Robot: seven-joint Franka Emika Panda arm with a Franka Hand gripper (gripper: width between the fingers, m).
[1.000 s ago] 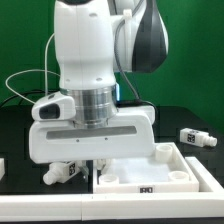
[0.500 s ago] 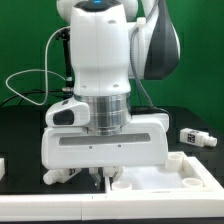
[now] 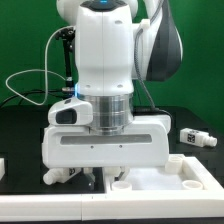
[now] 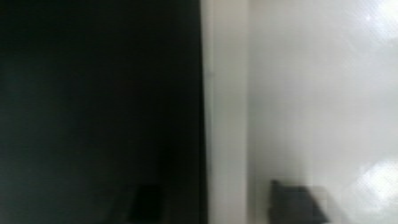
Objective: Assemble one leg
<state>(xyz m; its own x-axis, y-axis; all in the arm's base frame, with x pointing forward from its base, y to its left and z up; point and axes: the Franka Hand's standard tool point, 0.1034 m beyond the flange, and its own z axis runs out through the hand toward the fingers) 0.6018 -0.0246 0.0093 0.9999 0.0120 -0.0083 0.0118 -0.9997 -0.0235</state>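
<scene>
My gripper point(image 3: 104, 180) hangs low over the near left edge of the white tabletop point(image 3: 192, 176); the big white hand hides most of that edge. In the wrist view the two dark fingertips point(image 4: 157, 205) stand apart, one over the black table and one over the white tabletop point(image 4: 302, 110), with its edge between them. The gripper point(image 4: 224, 204) looks open and holds nothing that I can see. One white leg point(image 3: 197, 137) with a marker tag lies at the exterior view's right. Another leg point(image 3: 58, 176) lies just left of the gripper.
A white block point(image 3: 2, 166) shows at the exterior view's left edge. Cables point(image 3: 30, 85) hang behind the arm in front of the green backdrop. The table is black point(image 3: 20, 130).
The arm has swung to the exterior view's right and come lower over the tabletop's edge. In the last half second it has barely moved.
</scene>
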